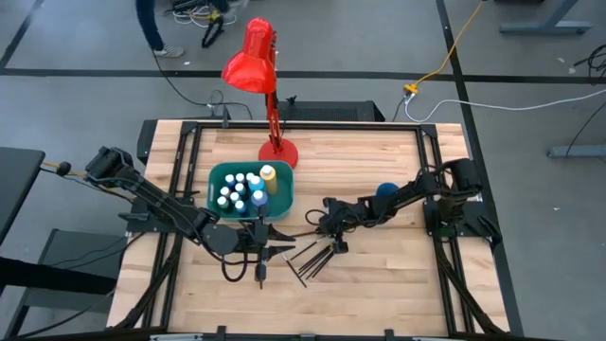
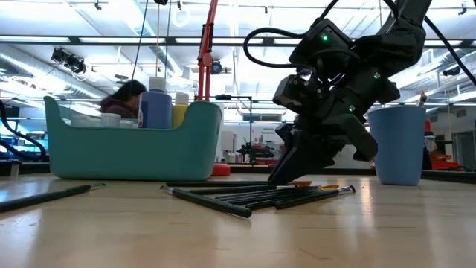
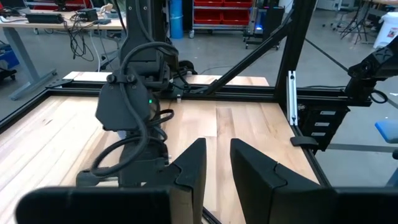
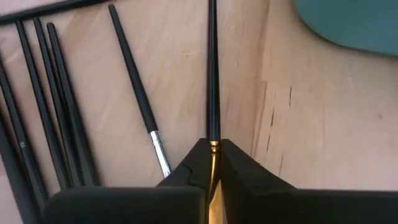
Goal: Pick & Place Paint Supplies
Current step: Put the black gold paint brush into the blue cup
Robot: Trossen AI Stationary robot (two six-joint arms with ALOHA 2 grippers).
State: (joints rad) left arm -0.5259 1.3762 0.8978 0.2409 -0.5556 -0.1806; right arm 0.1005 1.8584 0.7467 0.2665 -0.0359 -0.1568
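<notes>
table (image 1: 379, 275) wood | teal bin (image 1: 284, 194) held the paint bottles (image 1: 241, 189) | right gripper (image 4: 211, 163) low beside bin, clenched on one brush (image 4: 212, 74) | other brushes (image 1: 312, 258) loose on table nearby | left gripper (image 3: 217, 168) hovering, fingers parted, empty

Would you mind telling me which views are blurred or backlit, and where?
Low view: bright ceiling lights behind leave the right gripper a dark silhouette; the nearest tabletop is soft. Right wrist view: its own fingers are blurred, the pinched brush sharp. High view: evenly lit.
</notes>
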